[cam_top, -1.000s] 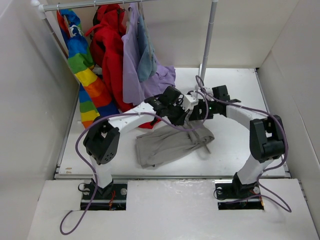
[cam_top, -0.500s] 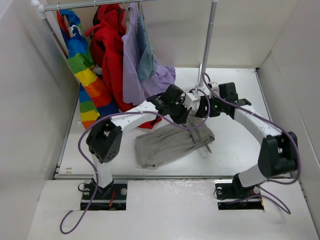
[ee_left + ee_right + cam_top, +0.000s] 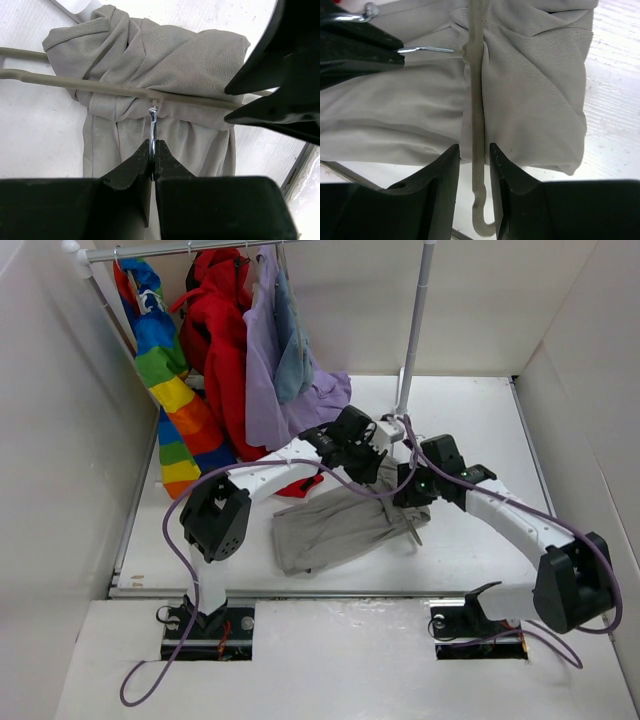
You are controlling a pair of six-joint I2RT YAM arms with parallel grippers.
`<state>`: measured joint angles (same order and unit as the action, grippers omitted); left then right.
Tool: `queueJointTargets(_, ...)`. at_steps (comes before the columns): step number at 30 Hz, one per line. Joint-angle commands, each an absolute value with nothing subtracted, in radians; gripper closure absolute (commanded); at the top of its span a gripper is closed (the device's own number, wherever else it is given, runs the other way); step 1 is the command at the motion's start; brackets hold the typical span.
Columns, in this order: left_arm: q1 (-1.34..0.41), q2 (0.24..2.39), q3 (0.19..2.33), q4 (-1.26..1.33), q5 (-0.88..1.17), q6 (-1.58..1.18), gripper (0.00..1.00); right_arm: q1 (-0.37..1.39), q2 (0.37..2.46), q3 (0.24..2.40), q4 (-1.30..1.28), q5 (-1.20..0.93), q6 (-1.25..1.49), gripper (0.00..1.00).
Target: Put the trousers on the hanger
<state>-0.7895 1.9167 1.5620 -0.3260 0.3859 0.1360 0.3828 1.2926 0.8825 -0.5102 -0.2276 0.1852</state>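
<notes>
From above, the trousers lay crumpled on the counter, and both arms met over the end nearer the right arm. Both wrist views showed the left gripper pinched tight on the metal hook of the hanger, whose rod lay across the trousers. Both wrist views showed the right gripper partly open, its 2 fingers straddling that rod with slight gaps. The trousers were taupe, finely ribbed and bunched in folds.
</notes>
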Motion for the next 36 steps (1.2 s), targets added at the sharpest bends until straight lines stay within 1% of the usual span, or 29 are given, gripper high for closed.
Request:
queueJointTargets(1, -0.798, 1.908, 1.623, -0.298, 0.383, 0.127, 1.0, 0.422, 1.325, 0.881, -0.46, -0.199, 0.218, 0.64)
queueJointTargets(3, -0.807, 1.908, 1.623, -0.298, 0.383, 0.127, 1.0, 0.434, 1.35, 0.881, -0.451, -0.199, 0.218, 0.64)
queueJointTargets(7, -0.807, 1.917, 1.623, -0.298, 0.374, 0.118, 1.0, 0.469, 1.371, 0.881, -0.44, -0.129, 0.25, 0.64)
queueJointTargets(10, -0.807, 1.917, 1.623, -0.298, 0.383, 0.109, 1.0, 0.469, 1.396, 0.881, -0.44, -0.077, 0.282, 0.58)
queueJointTargets(12, -0.807, 1.917, 1.623, -0.298, 0.383, 0.109, 1.0, 0.469, 1.411, 0.881, -0.44, -0.037, 0.294, 0.58)
queueJointTargets(14, -0.807, 1.917, 1.623, -0.307, 0.383, 0.109, 1.0, 0.469, 1.439, 0.881, -0.44, -0.037, 0.295, 0.62)
queueJointTargets(15, -0.807, 1.917, 1.632, -0.307, 0.393, 0.109, 1.0, 0.459, 1.439, 0.881, -0.431, -0.037, 0.295, 0.67)
queueJointTargets(17, -0.807, 1.917, 1.632, -0.307, 0.402, 0.109, 1.0, 0.459, 1.457, 0.881, -0.42, -0.037, 0.295, 0.72)
queueJointTargets(18, -0.807, 1.917, 1.632, -0.307, 0.402, 0.109, 1.0, 0.459, 1.457, 0.881, -0.42, -0.049, 0.295, 0.76)
queueJointTargets(19, -0.807, 1.917, 1.632, -0.307, 0.402, 0.097, 1.0, 0.459, 1.457, 0.881, -0.42, -0.049, 0.295, 0.85)
queueJointTargets(20, -0.807, 1.917, 1.641, -0.307, 0.402, 0.097, 0.95, 0.459, 1.457, 0.881, -0.42, -0.058, 0.295, 0.91)
queueJointTargets(21, -0.807, 1.917, 1.641, -0.316, 0.402, 0.097, 0.87, 0.459, 1.457, 0.881, -0.411, -0.07, 0.295, 0.97)
queueJointTargets(22, -0.807, 1.917, 1.65, -0.316, 0.414, 0.086, 0.75, 0.448, 1.448, 0.881, -0.411, -0.08, 0.285, 1.0)
queueJointTargets(23, -0.807, 1.917, 1.651, -0.328, 0.414, 0.086, 0.65, 0.439, 1.439, 0.881, -0.399, -0.093, 0.275, 1.0)
queueJointTargets(24, -0.807, 1.917, 1.663, -0.345, 0.443, 0.086, 0.46, 0.43, 1.439, 0.881, -0.399, -0.113, 0.275, 1.0)
queueJointTargets(27, -0.807, 1.881, 1.675, -0.376, 0.482, 0.126, 0.3, 0.385, 1.439, 0.871, -0.39, -0.181, 0.252, 1.0)
queueJointTargets(30, -0.807, 1.789, 1.642, -0.403, 0.491, 0.231, 0.3, 0.328, 1.439, 0.861, -0.37, -0.274, 0.219, 1.0)
queueJointTargets(31, -0.807, 1.755, 1.588, -0.403, 0.482, 0.265, 0.3, 0.315, 1.439, 0.861, -0.355, -0.306, 0.204, 1.0)
queueJointTargets(32, -0.807, 1.691, 1.556, -0.403, 0.482, 0.297, 0.35, 0.289, 1.439, 0.861, -0.354, -0.365, 0.204, 1.0)
queueJointTargets(35, -0.807, 1.614, 1.438, -0.378, 0.447, 0.394, 0.43, 0.279, 1.448, 0.861, -0.333, -0.411, 0.178, 1.0)
queueJointTargets(36, -0.828, 1.614, 1.408, -0.362, 0.422, 0.394, 0.49, 0.27, 1.448, 0.871, -0.333, -0.411, 0.178, 1.0)
